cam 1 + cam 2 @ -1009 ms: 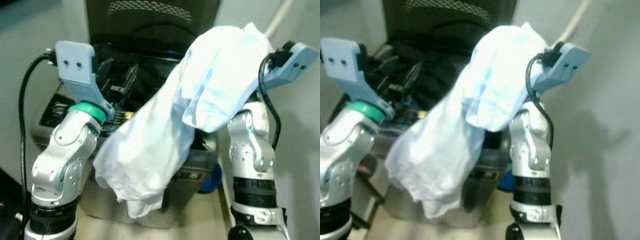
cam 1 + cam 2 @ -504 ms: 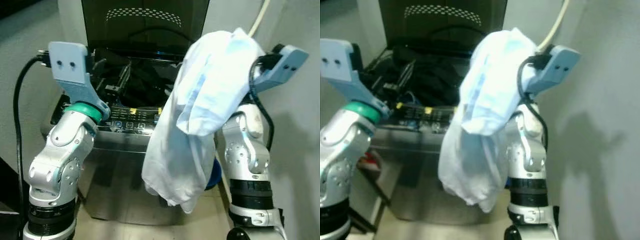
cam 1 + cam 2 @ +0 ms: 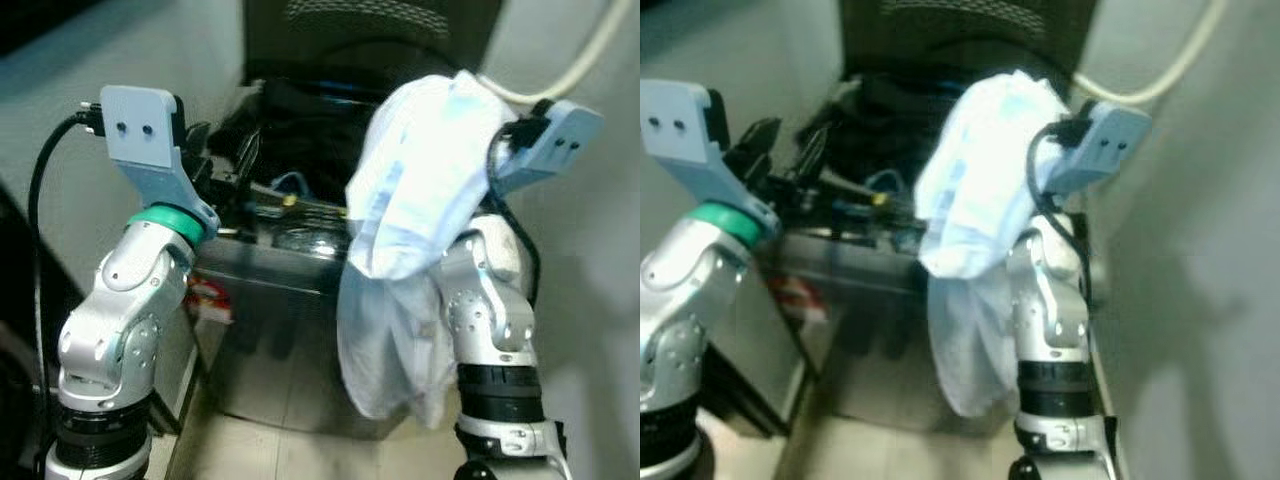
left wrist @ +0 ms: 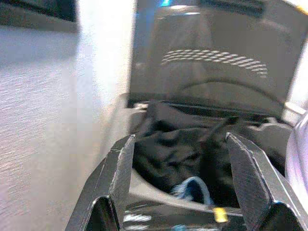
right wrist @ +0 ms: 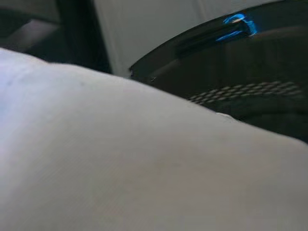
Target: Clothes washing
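Note:
A top-loading washing machine stands before me with its lid raised. Dark clothes and a bit of blue fabric lie in its drum. A pale blue-white garment is draped over my right gripper, which is shut on it at the machine's right side. The cloth hides that gripper's fingers and hangs down past my right arm. In the right wrist view the garment is very close. My left gripper is open and empty, raised over the machine's left edge and facing the drum.
A pale wall stands close on the right, with a white hose running up it. Another wall closes in the left side. Something red and white sits low by the machine's left flank. Beige floor tiles lie below.
The garment has swung from hanging across the machine's front to hanging at the right beside my right arm. The whole view has shifted, so the camera moved. My left gripper keeps its pose.

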`<state>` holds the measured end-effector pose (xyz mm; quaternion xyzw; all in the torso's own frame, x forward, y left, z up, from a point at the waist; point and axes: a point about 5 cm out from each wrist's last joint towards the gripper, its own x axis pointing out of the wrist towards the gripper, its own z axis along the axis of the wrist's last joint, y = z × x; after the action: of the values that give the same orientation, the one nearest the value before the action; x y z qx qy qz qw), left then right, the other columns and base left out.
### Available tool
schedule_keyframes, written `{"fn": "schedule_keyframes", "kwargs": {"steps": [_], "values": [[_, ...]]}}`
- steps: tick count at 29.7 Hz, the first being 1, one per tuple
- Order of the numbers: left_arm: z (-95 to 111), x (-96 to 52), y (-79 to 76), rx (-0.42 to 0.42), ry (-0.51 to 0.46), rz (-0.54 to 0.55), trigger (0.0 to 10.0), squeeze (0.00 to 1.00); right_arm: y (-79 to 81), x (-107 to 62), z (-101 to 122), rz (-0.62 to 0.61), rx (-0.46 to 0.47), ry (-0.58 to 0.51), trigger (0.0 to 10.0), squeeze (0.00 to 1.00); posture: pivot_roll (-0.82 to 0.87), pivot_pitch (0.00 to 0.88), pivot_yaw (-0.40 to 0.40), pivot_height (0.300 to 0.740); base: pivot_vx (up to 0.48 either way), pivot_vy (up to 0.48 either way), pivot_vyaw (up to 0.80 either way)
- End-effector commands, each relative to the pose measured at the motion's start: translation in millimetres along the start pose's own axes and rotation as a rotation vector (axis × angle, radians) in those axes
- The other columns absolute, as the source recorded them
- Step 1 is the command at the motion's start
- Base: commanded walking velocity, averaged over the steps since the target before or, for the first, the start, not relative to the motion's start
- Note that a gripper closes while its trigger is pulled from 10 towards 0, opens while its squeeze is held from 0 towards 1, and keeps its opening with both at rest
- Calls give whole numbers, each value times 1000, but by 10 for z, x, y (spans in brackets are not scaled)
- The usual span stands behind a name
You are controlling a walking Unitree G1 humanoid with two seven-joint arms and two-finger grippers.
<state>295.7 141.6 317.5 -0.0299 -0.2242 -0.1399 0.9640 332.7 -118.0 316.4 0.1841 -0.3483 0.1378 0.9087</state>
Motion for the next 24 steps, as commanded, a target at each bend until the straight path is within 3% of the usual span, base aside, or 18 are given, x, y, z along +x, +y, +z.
{"fn": "schedule_keyframes", "kwargs": {"steps": [1,6,12,16,24], "values": [[-31,13,-27,18,12,2,10000,0,-7,5,74,16,-32,-36,10000,0,106,97,-11,724,0,0,0],[-11,33,29,76,-21,55,10000,0,65,-32,27,62,-30,-19,10000,0,105,98,-12,724,159,0,0],[-8,37,29,86,-24,55,10000,0,75,-50,-6,77,-47,-5,10000,0,104,98,-12,724,444,0,0],[-2,37,11,82,-26,48,10000,0,53,-57,-15,57,-44,0,10000,0,102,100,-12,724,457,0,-800],[-19,37,-7,76,-24,43,10000,0,36,-55,10,49,-63,-16,10000,0,101,100,-12,724,418,0,0]]}}
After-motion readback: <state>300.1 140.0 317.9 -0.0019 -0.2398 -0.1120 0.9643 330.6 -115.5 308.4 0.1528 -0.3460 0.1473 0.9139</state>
